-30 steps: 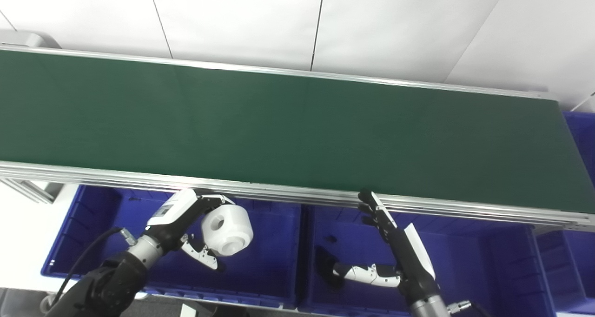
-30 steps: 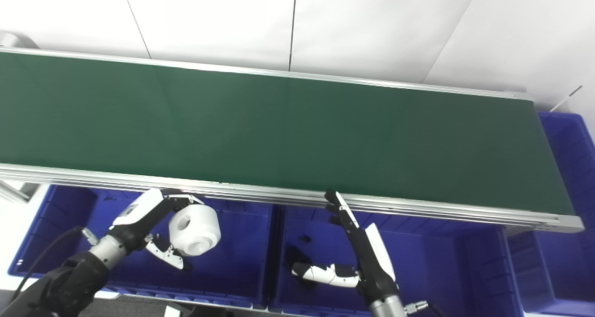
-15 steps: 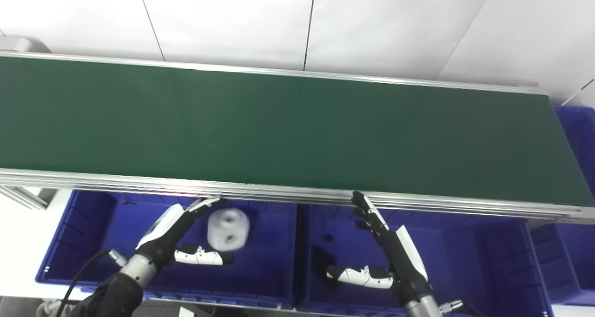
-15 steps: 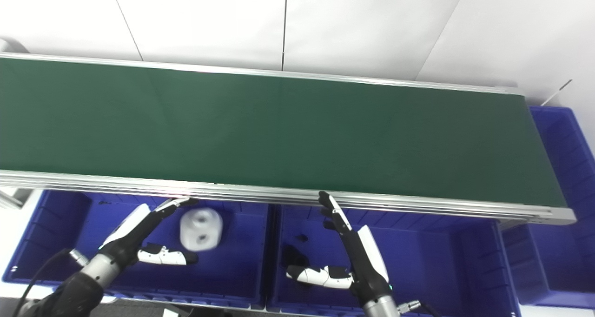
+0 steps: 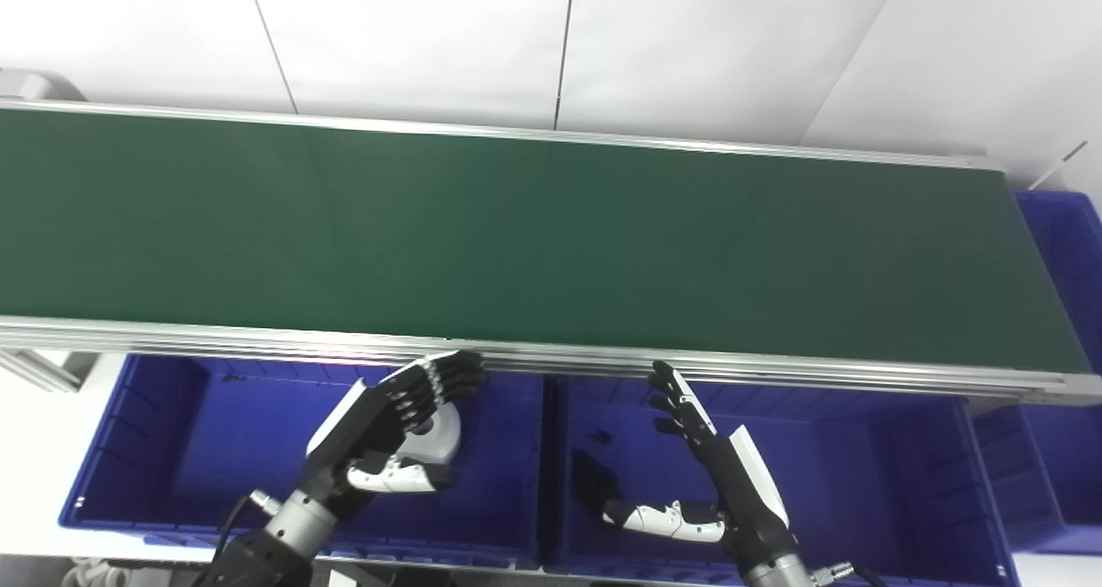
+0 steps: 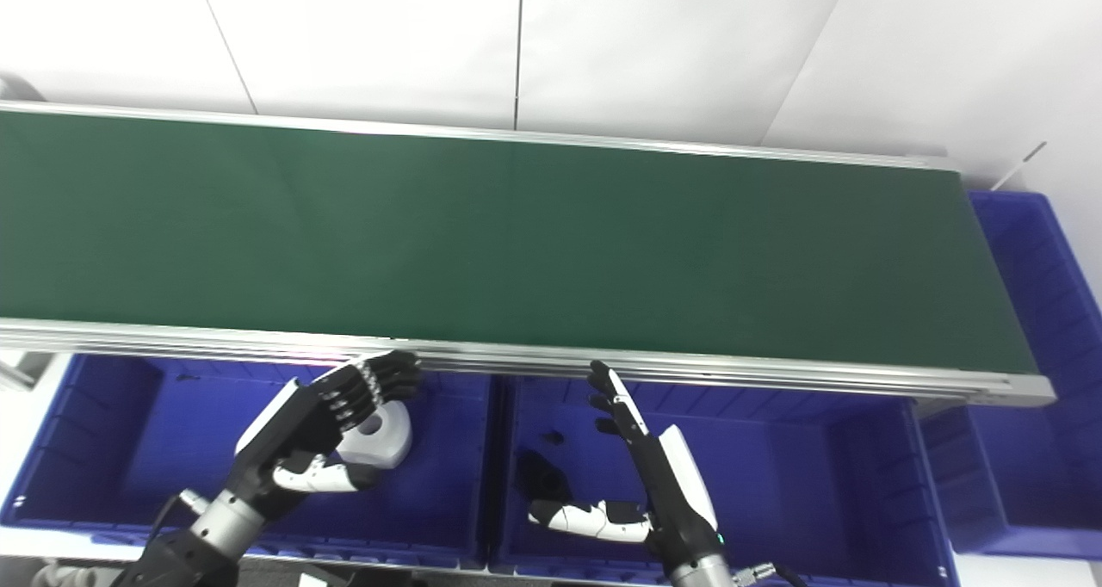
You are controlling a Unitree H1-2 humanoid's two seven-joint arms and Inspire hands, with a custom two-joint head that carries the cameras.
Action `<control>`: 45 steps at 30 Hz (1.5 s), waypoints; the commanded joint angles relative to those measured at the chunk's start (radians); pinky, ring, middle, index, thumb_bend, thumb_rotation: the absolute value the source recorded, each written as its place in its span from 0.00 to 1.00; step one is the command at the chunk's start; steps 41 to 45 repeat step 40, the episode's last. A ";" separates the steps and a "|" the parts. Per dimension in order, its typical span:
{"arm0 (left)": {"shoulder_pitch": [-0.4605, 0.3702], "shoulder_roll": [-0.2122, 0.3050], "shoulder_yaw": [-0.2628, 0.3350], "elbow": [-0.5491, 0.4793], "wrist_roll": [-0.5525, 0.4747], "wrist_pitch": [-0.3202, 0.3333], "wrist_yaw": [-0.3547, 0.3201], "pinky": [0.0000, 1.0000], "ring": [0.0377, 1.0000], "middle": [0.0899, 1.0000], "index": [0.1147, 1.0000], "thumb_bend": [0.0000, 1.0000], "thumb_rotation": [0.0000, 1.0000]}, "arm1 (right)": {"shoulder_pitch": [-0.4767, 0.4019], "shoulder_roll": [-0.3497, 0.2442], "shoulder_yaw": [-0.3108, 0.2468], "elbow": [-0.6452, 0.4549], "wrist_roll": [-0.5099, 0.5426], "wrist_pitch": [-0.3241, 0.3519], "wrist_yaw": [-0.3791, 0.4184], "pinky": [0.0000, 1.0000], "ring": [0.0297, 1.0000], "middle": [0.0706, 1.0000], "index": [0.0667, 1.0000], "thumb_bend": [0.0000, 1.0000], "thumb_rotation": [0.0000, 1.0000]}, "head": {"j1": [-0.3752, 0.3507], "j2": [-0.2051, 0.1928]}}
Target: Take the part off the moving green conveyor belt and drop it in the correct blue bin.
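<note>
Left hand [image 5: 379, 428]: fingers spread and apart, thumb lying across below them, holding nothing. It hangs over the left blue bin [image 5: 155, 449], palm toward the bin floor, with its fingertips close under the conveyor rail [image 5: 551, 359].

Part [image 5: 437, 432]: a white, rounded piece with a hole in it, lying in the left blue bin just under and beside the fingers of the left hand. It is partly covered by them; whether it rests flat on the bin floor cannot be told. No contact between hand and part is evident. Judgement: the drop step is complete, and the spread fingers fit a hand that has let go.

Right hand [image 6: 654, 466]: fingers straight and apart, thumb held out to the side, empty. It stands over the middle blue bin [image 6: 801, 484], fingertips pointing up toward the rail. Judgement: it is waiting clear of the work.

Green conveyor belt [image 5: 551, 243]: beyond both hands; no part shows on its visible length.

A small dark object [image 5: 603, 437] lies in the middle blue bin ahead of the right hand; its nature cannot be told.

A further blue bin [image 6: 1033, 294] sits beyond the belt's end, well away from the right hand.
</note>
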 commanded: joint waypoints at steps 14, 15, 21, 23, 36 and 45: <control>-0.018 -0.056 -0.002 -0.051 0.164 -0.074 0.019 0.84 0.89 0.89 0.82 0.87 0.31 | 0.000 0.012 -0.014 0.011 0.034 -0.076 -0.051 0.83 0.91 0.94 1.00 0.86 0.37 | -0.024 -0.006; -0.019 -0.055 0.004 -0.042 0.168 -0.081 0.022 0.84 0.90 0.90 0.83 0.87 0.31 | -0.002 0.010 -0.013 0.015 0.041 -0.079 -0.049 0.83 0.90 0.94 1.00 0.85 0.36 | -0.024 -0.006; -0.020 -0.048 0.049 0.005 0.180 -0.103 0.028 0.84 0.89 0.89 0.84 0.87 0.30 | -0.018 0.008 -0.007 0.038 0.055 -0.099 -0.045 0.84 0.91 0.94 1.00 0.86 0.38 | -0.008 -0.011; -0.018 -0.043 0.068 0.024 0.172 -0.103 0.029 0.84 0.89 0.89 0.84 0.88 0.30 | -0.023 0.012 -0.003 0.047 0.064 -0.105 -0.042 0.83 0.91 0.94 1.00 0.86 0.38 | -0.004 -0.016; -0.016 -0.046 0.123 0.067 0.142 -0.103 -0.021 0.87 0.92 0.92 0.86 0.86 0.28 | -0.033 0.019 0.021 0.054 0.046 -0.102 -0.046 0.83 0.91 0.94 1.00 0.87 0.41 | -0.004 -0.015; -0.008 -0.043 0.124 0.063 0.136 -0.102 -0.026 0.87 0.92 0.92 0.86 0.86 0.28 | -0.029 0.020 0.024 0.050 0.049 -0.100 -0.043 0.83 0.91 0.94 1.00 0.87 0.41 | 0.000 -0.011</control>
